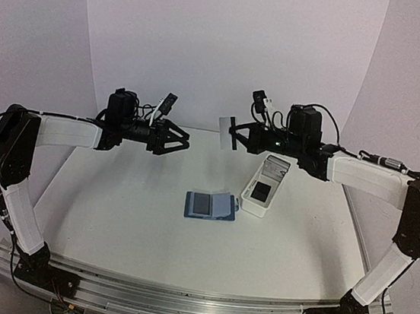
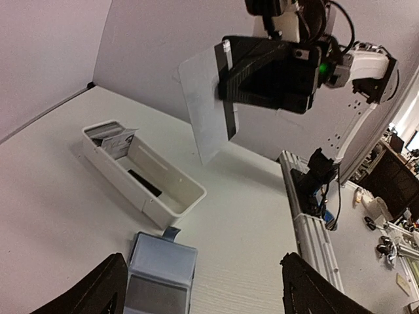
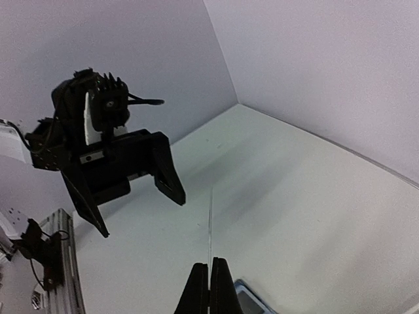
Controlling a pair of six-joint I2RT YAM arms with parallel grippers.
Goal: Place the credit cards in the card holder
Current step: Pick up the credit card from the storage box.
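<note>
On the table (image 1: 129, 193), beside the white tray (image 1: 268, 185), the card holder (image 1: 210, 204) lies open, while the wide-open left gripper (image 1: 184, 142) is best squared to the pale credit card (image 1: 224, 133), pinched aloft by the closed right gripper (image 1: 233, 134), before being shut.

White table (image 1: 111, 214), flat. Directly on it: blue card holder (image 1: 210, 204), open, approx. centre; white tray (image 1: 253, 206) just beside, R side.
</note>
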